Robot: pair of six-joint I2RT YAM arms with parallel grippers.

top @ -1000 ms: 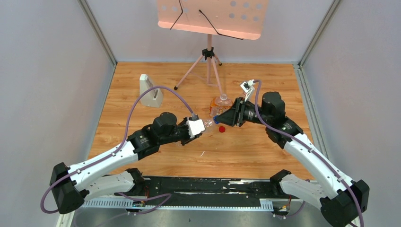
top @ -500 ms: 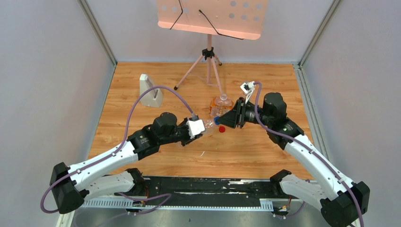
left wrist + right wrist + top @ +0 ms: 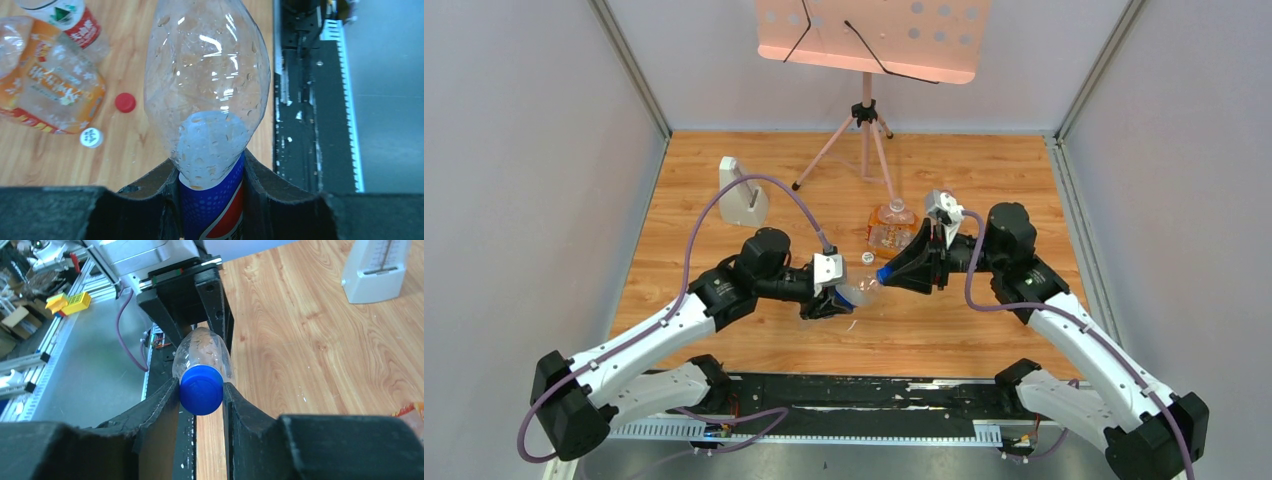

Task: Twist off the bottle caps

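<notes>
The Pepsi bottle (image 3: pixel 207 85) is tilted in the air, cap end higher, between the two arms. My left gripper (image 3: pixel 210 172) is shut on its blue-labelled body; in the top view the gripper (image 3: pixel 829 300) holds the bottle (image 3: pixel 856 293) above the table. My right gripper (image 3: pixel 201 392) is shut on the blue cap (image 3: pixel 201 389), which sits on the bottle's neck; both show in the top view, gripper (image 3: pixel 892 276) and cap (image 3: pixel 884 273). A red cap (image 3: pixel 125 102) and a white cap (image 3: pixel 91 137) lie loose on the table. The orange-labelled bottle (image 3: pixel 891 225) and the red-white-green bottle (image 3: pixel 70 20) are capless.
A pale grey upright block (image 3: pixel 742 192) stands at the back left. A music stand (image 3: pixel 864 150) on a pink tripod stands at the back centre. The black rail (image 3: pixel 854 395) runs along the near edge. Grey walls close in both sides.
Both grippers and the Pepsi bottle have moved toward the near edge. The red cap is now hidden under the right gripper in the top view.
</notes>
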